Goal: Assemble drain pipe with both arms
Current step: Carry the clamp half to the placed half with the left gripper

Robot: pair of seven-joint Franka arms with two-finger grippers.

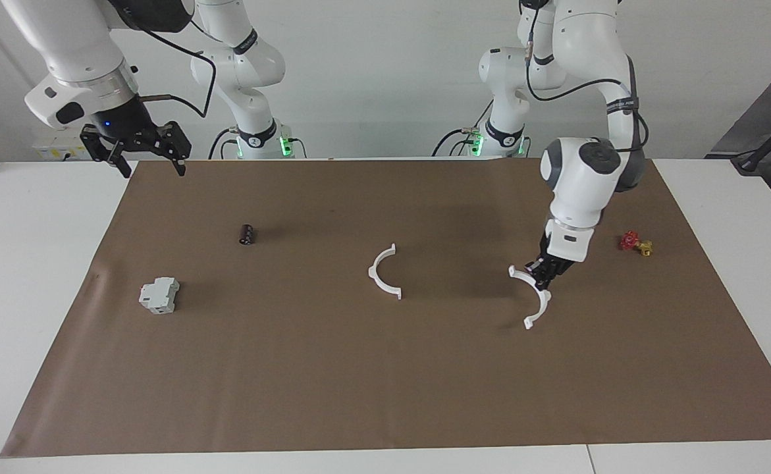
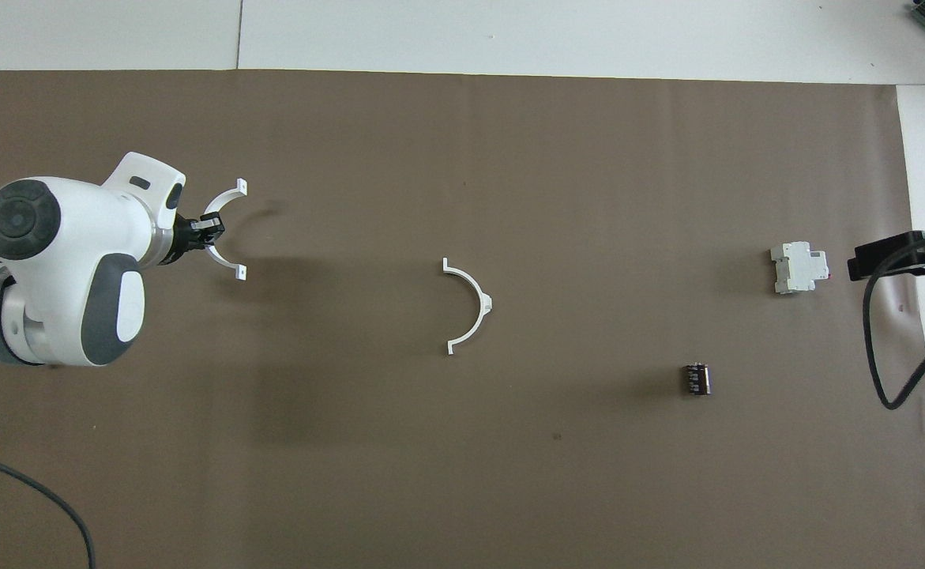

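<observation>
A big sheet of brown paper (image 1: 385, 368) lay flat over the white bench (image 1: 36, 263). In the middle of the paper sat one white half-ring (image 1: 382, 272), thin and smooth like plastic, bent like a letter C with small flat tabs at its two ends. Every other place here is told from that lying half-ring.

The left gripper (image 1: 540, 278) hung over the paper toward the left arm's end of the bench from the lying half-ring. Its black fingers (image 2: 208, 231) were pinched tight on the middle of the second half-ring (image 1: 535, 296). That piece was the same thin white curve with tabbed ends. It was well apart from the lying half-ring, so the two pieces did not make a ring. In the facing view it looked lifted just off the paper, with a soft shadow under it.

A tiny red and gold thing (image 1: 635, 243) lay on the paper farther toward the left arm's end.

Toward the right arm's end from the lying half-ring sat a small black cylinder (image 1: 247, 234), round and dark, a bit nearer to the robots. A boxy grey-white block (image 1: 159, 295) with hard square edges sat farther out that way.

The right gripper (image 1: 151, 160) waited up in the air over the middle of the paper's edge at the right arm's end. Its black fingers were spread wide and held nothing.
</observation>
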